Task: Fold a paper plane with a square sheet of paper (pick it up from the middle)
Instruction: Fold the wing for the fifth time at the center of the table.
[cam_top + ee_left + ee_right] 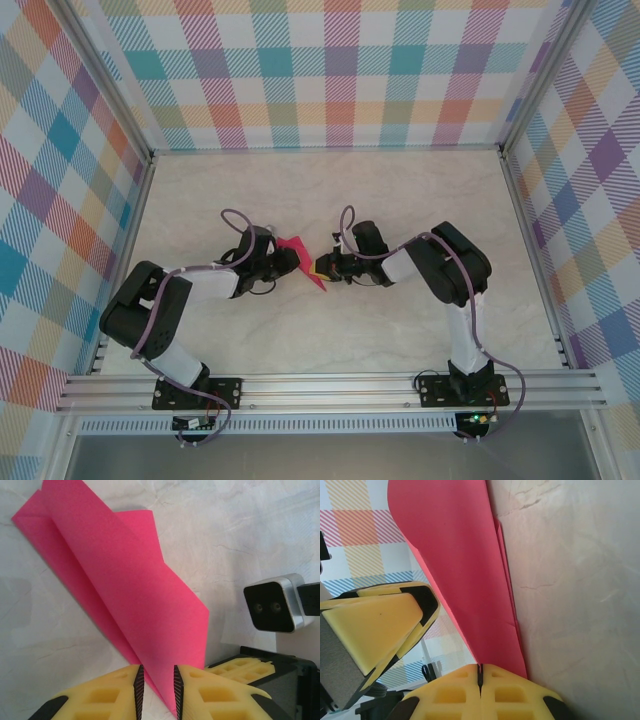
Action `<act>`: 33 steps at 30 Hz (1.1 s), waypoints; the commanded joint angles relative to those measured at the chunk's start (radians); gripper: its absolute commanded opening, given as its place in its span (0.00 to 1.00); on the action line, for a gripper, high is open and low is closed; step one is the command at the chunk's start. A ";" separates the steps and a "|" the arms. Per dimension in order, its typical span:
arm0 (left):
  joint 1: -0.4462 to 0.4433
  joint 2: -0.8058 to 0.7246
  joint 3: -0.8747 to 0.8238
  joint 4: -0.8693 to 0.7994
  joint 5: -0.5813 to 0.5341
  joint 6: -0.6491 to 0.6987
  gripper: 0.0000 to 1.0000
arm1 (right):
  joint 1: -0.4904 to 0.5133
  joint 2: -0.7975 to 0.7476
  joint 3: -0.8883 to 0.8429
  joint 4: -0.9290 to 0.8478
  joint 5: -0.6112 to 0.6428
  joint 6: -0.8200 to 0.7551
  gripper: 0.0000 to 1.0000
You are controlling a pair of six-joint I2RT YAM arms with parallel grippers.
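Paper [125, 595] is pinched by right end effector [480, 670], left end effector [158, 674] ajar above it

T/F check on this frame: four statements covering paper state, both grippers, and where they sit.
1. The right gripper is shut on the pink paper. True.
2. The pink paper lies flat and unfolded. False: it is folded, with overlapping layers.
3. The left gripper stands wide open, clear of the paper. False: its jaws stand narrowly apart with paper beneath them.
4. Both grippers meet near the middle of the table. True.
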 commanded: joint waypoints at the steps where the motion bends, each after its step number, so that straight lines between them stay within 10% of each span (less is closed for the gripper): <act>1: -0.010 0.018 0.020 0.066 0.025 0.012 0.24 | -0.016 0.049 0.002 -0.025 0.004 0.032 0.00; 33: -0.011 0.102 0.037 0.151 0.057 0.024 0.19 | -0.023 0.078 0.016 -0.122 0.006 0.029 0.00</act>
